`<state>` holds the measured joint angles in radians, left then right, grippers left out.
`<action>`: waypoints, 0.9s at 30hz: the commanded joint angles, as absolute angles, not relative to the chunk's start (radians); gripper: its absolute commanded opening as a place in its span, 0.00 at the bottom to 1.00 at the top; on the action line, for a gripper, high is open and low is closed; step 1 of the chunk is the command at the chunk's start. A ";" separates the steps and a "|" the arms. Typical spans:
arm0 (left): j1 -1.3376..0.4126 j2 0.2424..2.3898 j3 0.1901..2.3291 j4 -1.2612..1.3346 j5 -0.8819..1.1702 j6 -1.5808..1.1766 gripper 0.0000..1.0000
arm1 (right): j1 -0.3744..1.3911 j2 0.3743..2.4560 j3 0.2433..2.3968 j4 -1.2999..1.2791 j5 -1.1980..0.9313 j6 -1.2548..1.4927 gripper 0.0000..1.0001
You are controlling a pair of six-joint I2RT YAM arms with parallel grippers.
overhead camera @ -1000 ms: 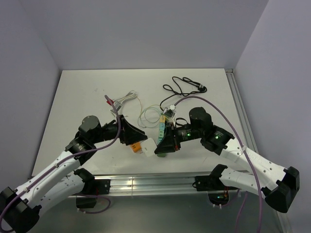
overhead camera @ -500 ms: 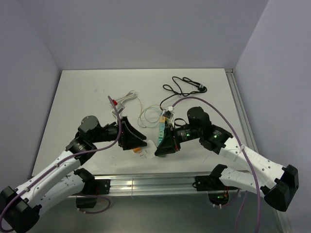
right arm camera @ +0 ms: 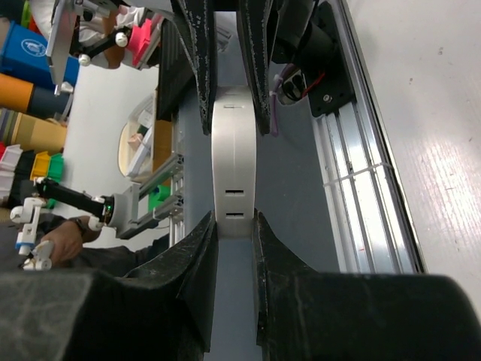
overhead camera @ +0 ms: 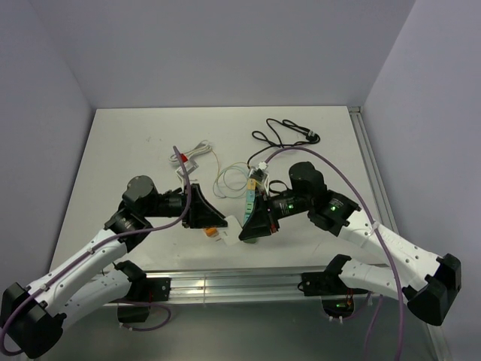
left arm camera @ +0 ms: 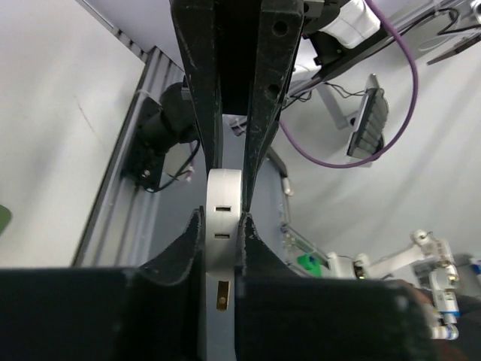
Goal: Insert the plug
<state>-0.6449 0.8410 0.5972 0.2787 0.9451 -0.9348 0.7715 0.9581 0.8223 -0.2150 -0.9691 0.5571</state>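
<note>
My left claw [left arm camera: 222, 219] is clenched on the white slotted plug [left arm camera: 223, 195], near the front edge of the table [overhead camera: 128, 150]. The plug's long axis runs straight rightward into my right claw [right arm camera: 234, 219], which seems clenched on the same white body, tips facing tips.

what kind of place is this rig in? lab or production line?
Probably a robotics lab test cell: white table boxed in by plain walls, an aluminium rail along its near edge, coloured storage bins beyond it in the right wrist view.
</note>
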 commanded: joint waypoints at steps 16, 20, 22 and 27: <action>-0.653 0.819 0.655 0.290 0.891 -0.922 0.00 | 0.842 1.078 0.933 0.034 -0.996 0.658 0.51; -0.652 0.816 0.652 0.304 0.893 -0.930 0.00 | 0.856 1.097 0.943 0.044 -0.979 0.667 0.42; -0.652 0.808 0.656 0.288 0.890 -0.920 0.00 | 0.859 1.101 0.940 0.052 -0.966 0.676 0.34; -0.652 0.798 0.661 0.282 0.874 -0.917 0.00 | 0.861 1.114 0.933 0.086 -0.954 0.706 0.29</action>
